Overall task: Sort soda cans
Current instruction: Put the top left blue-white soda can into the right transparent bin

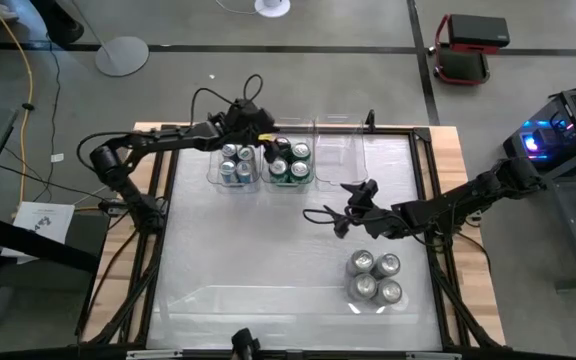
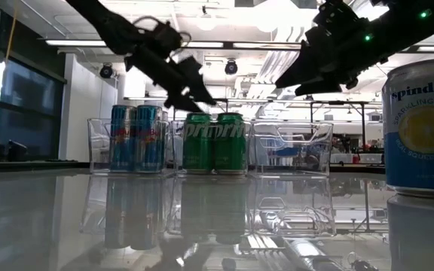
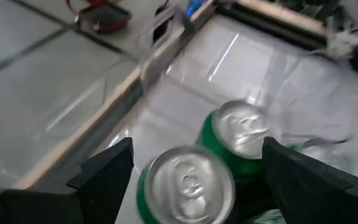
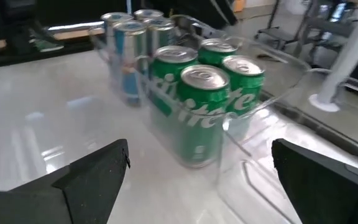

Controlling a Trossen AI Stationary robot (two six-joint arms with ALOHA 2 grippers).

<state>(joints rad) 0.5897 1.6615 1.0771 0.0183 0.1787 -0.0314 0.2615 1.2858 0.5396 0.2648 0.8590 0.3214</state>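
Observation:
Several green soda cans (image 1: 290,163) stand upright in the middle clear bin, and several blue ones (image 1: 236,165) stand in the bin to its left. Several silver-topped cans (image 1: 374,278) with pale blue labels (image 2: 417,128) stand together on the table at the near right. My left gripper (image 1: 266,150) hovers open just above the green cans (image 3: 191,186), one finger on either side of them, touching none. My right gripper (image 1: 333,207) stays open over the table's middle and points toward the bins (image 4: 201,149), with nothing between its fingers.
A third clear bin (image 1: 340,150) stands empty to the right of the green cans, along the far edge. A dark frame (image 1: 433,200) runs around the white table top. Bare table lies between the bins and the near-right cans.

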